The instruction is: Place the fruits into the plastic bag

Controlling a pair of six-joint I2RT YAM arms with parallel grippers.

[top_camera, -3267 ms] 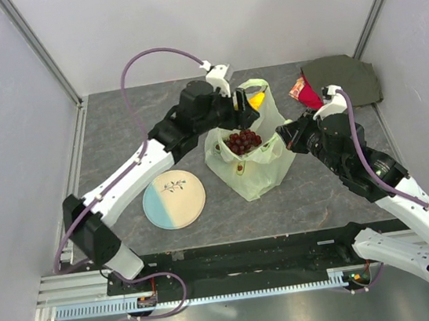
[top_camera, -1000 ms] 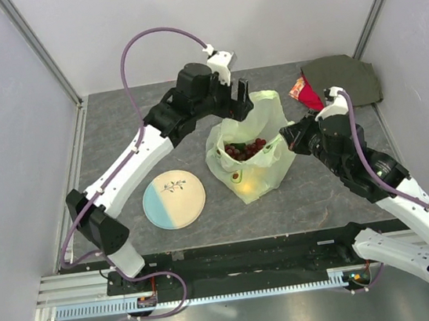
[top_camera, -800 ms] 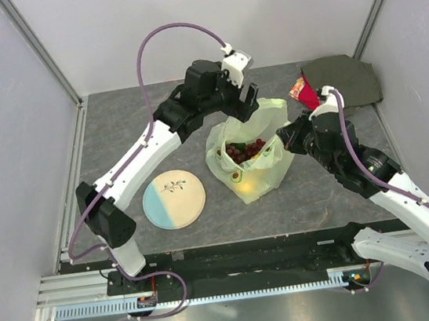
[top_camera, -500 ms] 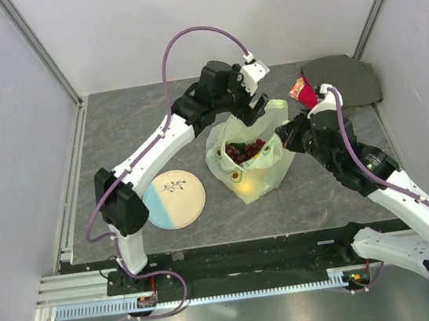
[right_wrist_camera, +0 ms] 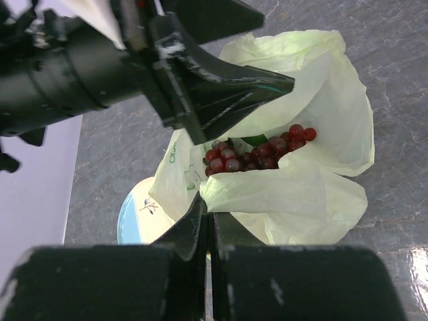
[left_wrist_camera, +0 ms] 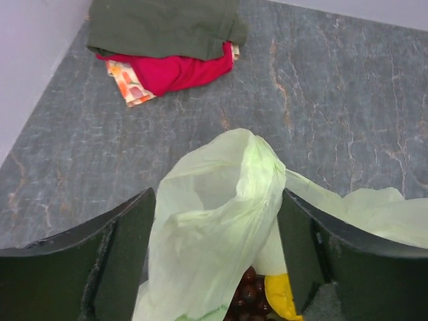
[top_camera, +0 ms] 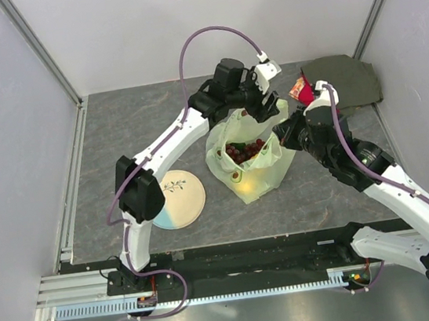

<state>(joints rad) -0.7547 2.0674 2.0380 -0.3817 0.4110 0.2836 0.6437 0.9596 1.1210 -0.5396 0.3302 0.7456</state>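
The pale green plastic bag (top_camera: 254, 173) stands open in the middle of the table. Inside it are the dark red grape bunch (top_camera: 246, 150), a green avocado (right_wrist_camera: 257, 140) and the yellow lemon (left_wrist_camera: 281, 297). My left gripper (top_camera: 266, 110) is open over the bag's far rim, and a bag handle (left_wrist_camera: 224, 207) stands between its spread fingers (right_wrist_camera: 227, 87). My right gripper (top_camera: 286, 130) is shut on the bag's right rim; in the right wrist view (right_wrist_camera: 208, 200) it pinches the thin plastic. The other fruits are hidden.
A pale round plate (top_camera: 176, 199) with a leaf sprig lies left of the bag. A dark green cloth (top_camera: 346, 80) over a red cloth (top_camera: 301, 90) lies at the far right corner, also in the left wrist view (left_wrist_camera: 160, 27). Walls close in the table.
My left arm has swung right along the bag's far rim, from its middle to its right handle. The yellow fruit it held over the bag now lies inside. My right gripper keeps its hold.
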